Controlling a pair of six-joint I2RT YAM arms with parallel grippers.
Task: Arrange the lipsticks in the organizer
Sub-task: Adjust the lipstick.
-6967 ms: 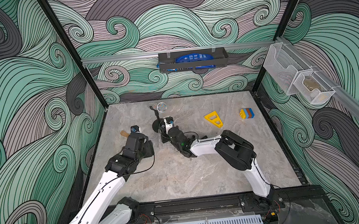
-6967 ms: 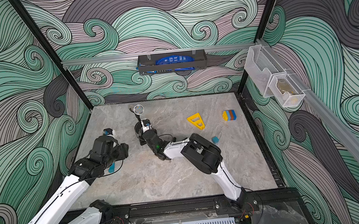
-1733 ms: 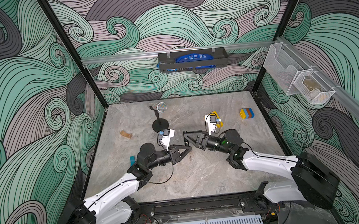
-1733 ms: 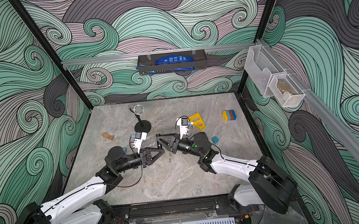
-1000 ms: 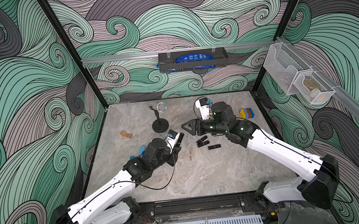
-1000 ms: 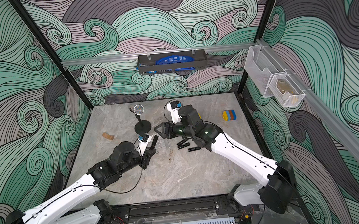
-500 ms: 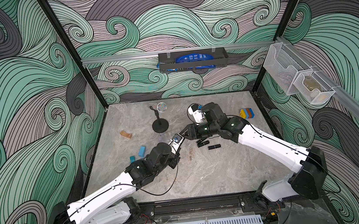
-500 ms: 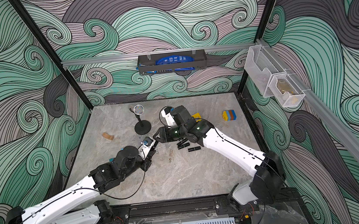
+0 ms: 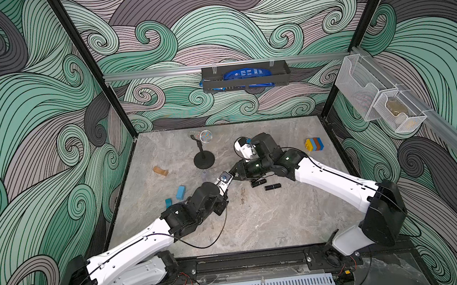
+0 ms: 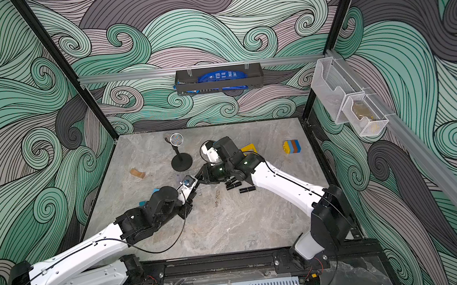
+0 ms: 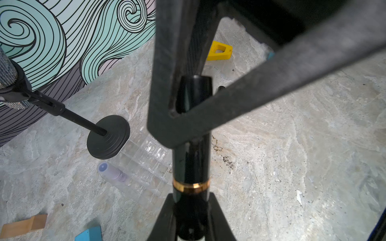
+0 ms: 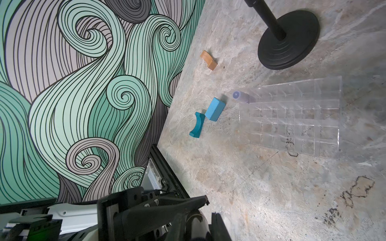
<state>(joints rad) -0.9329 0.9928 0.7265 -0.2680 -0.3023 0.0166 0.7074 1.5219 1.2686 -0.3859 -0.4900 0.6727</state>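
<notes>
Since ~1 s ago the R arm has been swinging in toward the L. The right gripper (image 9: 234, 174), half spread then, is now pinching the far end of the black lipstick (image 11: 192, 162), which the left gripper (image 11: 192, 210) is clamping by its base. Prob. a handover/regrip, so the tube is ending up upright for a cell. The organizer (image 12: 292, 116) is sitting nearby with one tube standing in it. The lavender tube (image 12: 241, 97) is standing in its corner cell, and the other black tubes (image 9: 272, 186) are waiting beside the R arm.

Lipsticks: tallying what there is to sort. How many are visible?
5: one black lipstick held by left gripper and right gripper; apparently three black tubes on the table, partly under the right arm; lavender tube in the organizer's corner cell.
</notes>
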